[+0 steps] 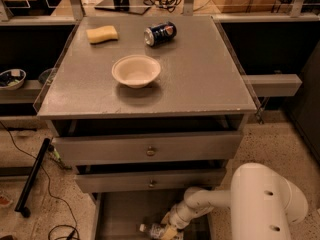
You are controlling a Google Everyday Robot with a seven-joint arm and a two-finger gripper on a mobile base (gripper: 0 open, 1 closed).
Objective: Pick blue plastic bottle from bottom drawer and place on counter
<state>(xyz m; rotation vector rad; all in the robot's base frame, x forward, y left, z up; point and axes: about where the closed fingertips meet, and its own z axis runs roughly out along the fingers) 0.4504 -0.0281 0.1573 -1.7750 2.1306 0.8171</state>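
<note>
The bottom drawer (125, 209) is pulled open at the lower edge of the camera view. The blue plastic bottle (152, 230) lies on its side in the drawer, white cap to the left. My gripper (167, 231) reaches down into the drawer from the right and sits at the bottle's right end. The white arm (260, 204) fills the lower right. The counter (200, 79) is the grey top of the cabinet above.
On the counter stand a white bowl (136, 70), a yellow sponge (102, 34) and a dark blue soda can (160, 33) lying on its side. Two wider drawers with brass knobs (150, 151) stick out above the bottom one. Cables and a black pole (32, 176) lie on the floor at left.
</note>
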